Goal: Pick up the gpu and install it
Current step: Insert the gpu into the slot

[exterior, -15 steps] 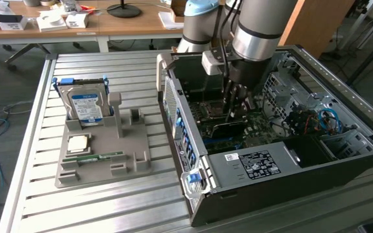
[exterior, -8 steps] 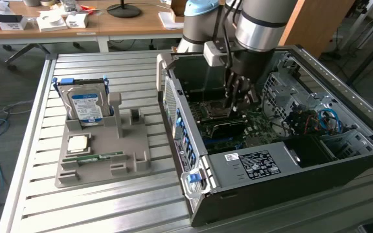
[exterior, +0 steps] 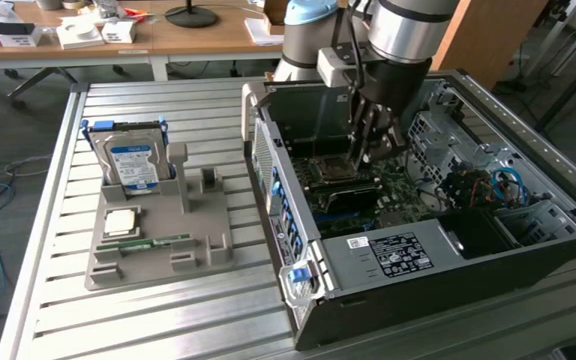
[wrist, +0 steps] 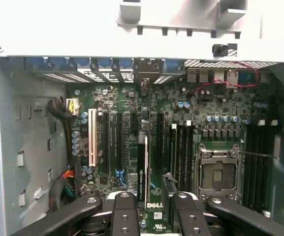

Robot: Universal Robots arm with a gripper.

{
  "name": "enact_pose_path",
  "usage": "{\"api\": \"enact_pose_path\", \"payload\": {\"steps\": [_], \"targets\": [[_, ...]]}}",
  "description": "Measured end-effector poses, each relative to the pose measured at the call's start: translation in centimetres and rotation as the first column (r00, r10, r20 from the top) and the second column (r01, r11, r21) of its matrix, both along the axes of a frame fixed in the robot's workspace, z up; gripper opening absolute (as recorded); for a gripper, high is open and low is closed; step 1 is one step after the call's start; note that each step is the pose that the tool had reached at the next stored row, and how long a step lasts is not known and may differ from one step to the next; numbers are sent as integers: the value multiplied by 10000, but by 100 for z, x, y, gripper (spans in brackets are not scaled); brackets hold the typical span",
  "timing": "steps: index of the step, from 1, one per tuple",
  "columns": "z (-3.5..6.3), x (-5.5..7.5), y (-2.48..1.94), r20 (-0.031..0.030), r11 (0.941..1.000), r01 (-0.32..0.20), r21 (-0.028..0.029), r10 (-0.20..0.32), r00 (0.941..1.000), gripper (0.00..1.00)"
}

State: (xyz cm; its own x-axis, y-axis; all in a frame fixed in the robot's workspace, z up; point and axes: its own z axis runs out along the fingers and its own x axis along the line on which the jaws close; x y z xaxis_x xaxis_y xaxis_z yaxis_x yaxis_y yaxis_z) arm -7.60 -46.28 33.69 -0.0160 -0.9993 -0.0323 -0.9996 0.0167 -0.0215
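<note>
My gripper point(exterior: 370, 154) hangs inside the open PC case point(exterior: 298, 225), above the motherboard point(wrist: 205, 105). In the wrist view its two fingers point(wrist: 124, 216) stand apart, and bare board shows in the gap between them. A thin dark card seen edge-on, which I take for the gpu point(wrist: 142, 167), stands upright among the black expansion slots point(wrist: 105, 137). It sits close to one finger and does not touch both. Whether it is seated in a slot I cannot tell. The CPU socket point(wrist: 218, 174) lies beside the slots.
On the slatted table at the exterior view's left, a grey tray point(exterior: 158, 262) holds a blue-labelled hard drive point(exterior: 133, 165), a CPU point(exterior: 120, 221) and a RAM stick point(exterior: 143, 244). Case walls, the drive cage point(exterior: 448, 127) and coloured cables point(exterior: 503, 187) surround the arm.
</note>
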Motion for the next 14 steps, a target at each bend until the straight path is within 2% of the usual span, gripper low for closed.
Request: {"api": "enact_pose_path", "payload": {"steps": [9, 14], "targets": [[167, 0, 0, 5, 10000, 1, -4, -1, 10000, 33], [177, 0, 0, 5, 10000, 0, -3, 0, 10000, 33]]}}
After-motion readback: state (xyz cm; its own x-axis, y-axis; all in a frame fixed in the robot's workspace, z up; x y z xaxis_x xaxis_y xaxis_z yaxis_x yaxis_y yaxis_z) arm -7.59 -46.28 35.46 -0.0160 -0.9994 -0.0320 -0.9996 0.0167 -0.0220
